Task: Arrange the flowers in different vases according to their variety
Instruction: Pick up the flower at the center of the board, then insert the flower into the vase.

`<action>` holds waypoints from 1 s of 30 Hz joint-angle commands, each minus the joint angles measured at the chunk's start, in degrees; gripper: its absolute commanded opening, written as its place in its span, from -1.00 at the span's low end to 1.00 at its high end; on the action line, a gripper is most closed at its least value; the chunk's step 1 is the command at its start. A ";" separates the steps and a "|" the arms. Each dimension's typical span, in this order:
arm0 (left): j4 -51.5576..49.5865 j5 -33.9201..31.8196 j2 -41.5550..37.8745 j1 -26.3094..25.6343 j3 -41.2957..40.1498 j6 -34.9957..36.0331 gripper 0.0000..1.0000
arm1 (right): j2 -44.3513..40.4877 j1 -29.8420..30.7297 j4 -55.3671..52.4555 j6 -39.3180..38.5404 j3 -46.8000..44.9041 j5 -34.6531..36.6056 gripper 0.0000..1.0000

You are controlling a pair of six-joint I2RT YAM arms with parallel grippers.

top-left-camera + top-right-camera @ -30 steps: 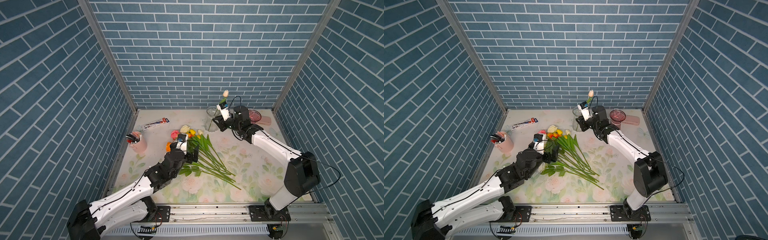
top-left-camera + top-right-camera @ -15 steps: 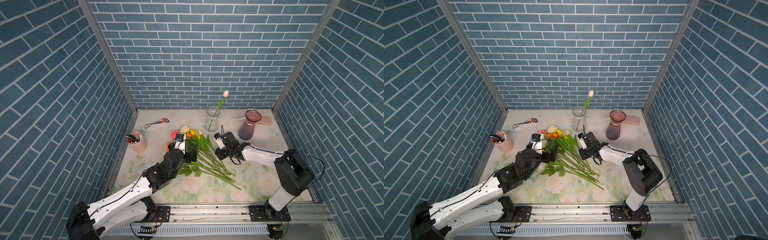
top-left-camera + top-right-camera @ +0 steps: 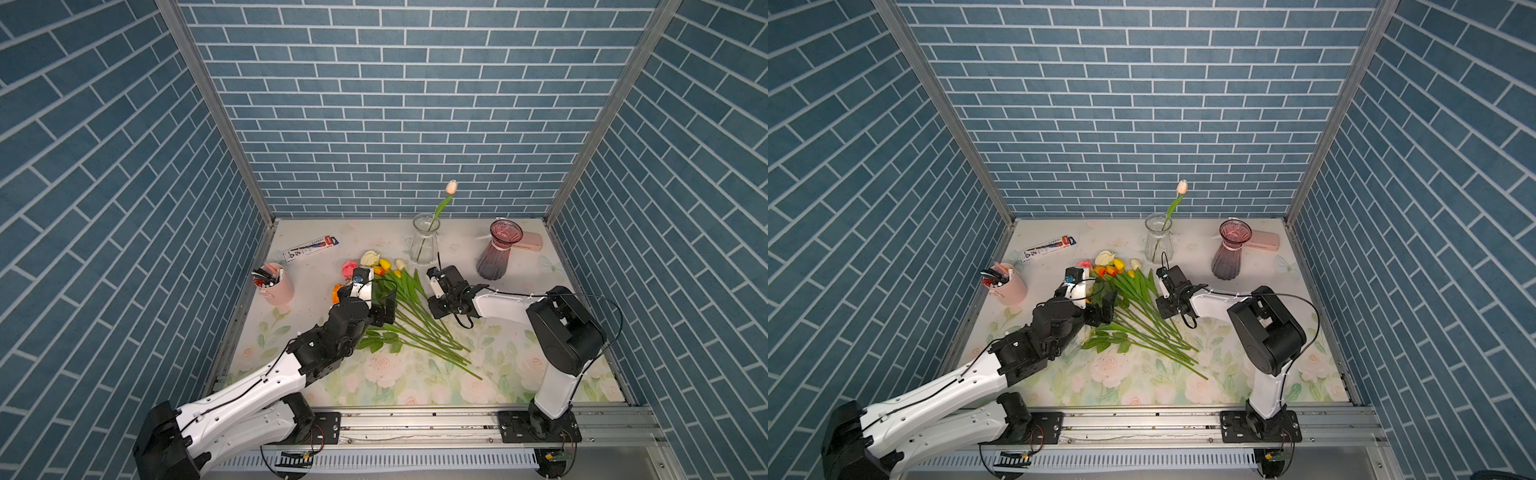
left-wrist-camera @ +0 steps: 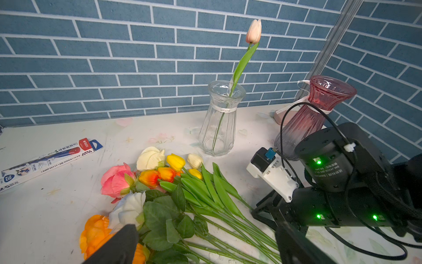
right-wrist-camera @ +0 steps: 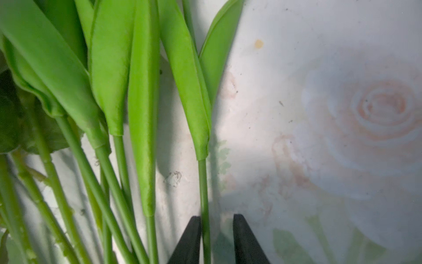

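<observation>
Straddling the bunch's outermost stem (image 5: 204,194), right fingers (image 5: 244,240) face open tablecloth (image 5: 319,205).

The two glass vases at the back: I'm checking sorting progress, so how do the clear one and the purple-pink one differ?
The clear ribbed glass vase holds one pale pink tulip; the purple-pink ribbed glass vase holds no flower. The clear vase is shorter and colourless; the purple-pink one is taller, tinted, with a wider flared rim. Both stand upright, each with a pale ribbon round its neck.
</observation>
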 commanded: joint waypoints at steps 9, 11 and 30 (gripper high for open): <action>0.84 0.45 0.78 -0.34 0.11 0.14 1.00 | 8.34 2.03 -3.81 0.49 8.33 4.76 -0.53; 0.76 0.48 0.69 -0.34 -0.03 0.14 1.00 | 9.24 2.47 -5.37 0.10 9.65 6.18 -0.71; -0.12 -1.35 -2.39 -0.34 0.49 2.13 1.00 | -16.63 2.79 -2.44 -6.19 6.09 6.78 -1.00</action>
